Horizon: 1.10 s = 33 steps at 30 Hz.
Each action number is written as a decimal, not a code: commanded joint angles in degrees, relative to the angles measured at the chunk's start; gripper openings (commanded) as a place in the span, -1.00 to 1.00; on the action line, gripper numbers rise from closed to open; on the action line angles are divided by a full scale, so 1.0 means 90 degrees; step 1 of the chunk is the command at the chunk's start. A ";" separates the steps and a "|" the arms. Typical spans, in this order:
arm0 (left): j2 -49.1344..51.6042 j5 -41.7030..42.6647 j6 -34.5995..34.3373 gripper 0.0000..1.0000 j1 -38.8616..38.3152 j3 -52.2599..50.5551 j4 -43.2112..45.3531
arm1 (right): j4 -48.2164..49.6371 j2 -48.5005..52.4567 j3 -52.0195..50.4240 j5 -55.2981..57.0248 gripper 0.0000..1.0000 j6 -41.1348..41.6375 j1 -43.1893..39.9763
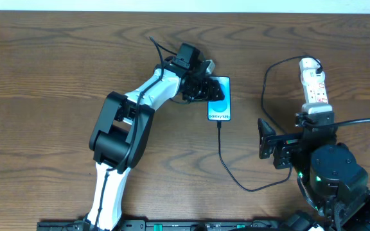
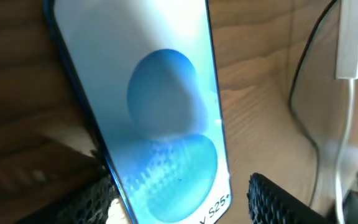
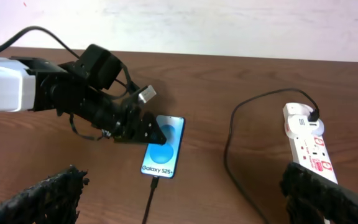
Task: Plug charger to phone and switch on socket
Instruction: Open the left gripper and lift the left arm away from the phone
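The phone [image 1: 221,104] lies flat on the table, blue screen up, and also shows in the right wrist view [image 3: 164,149]. The charger's cable [image 1: 231,172] runs from the socket [image 1: 315,82] in a loop to the phone's near end, where its plug tip [image 3: 156,181] sits at the port. My left gripper [image 1: 203,88] is open over the phone's far end. In the left wrist view its fingers [image 2: 179,205] straddle the phone [image 2: 160,106], the left finger at the edge and the right one apart. My right gripper [image 3: 185,196] is open and empty, well back from the phone.
The socket [image 3: 309,146] lies at the right with the cable's other end plugged in near its far end [image 3: 314,114]. Its white cord [image 2: 347,124] runs beside it. The right arm's body [image 1: 333,170] fills the near right corner.
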 commanded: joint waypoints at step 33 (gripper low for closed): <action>-0.5600 -0.5348 0.0833 0.60 0.0954 -0.0282 -0.3837 | -0.0168 0.1394 0.0029 -0.0607 0.99 0.0114 -0.0051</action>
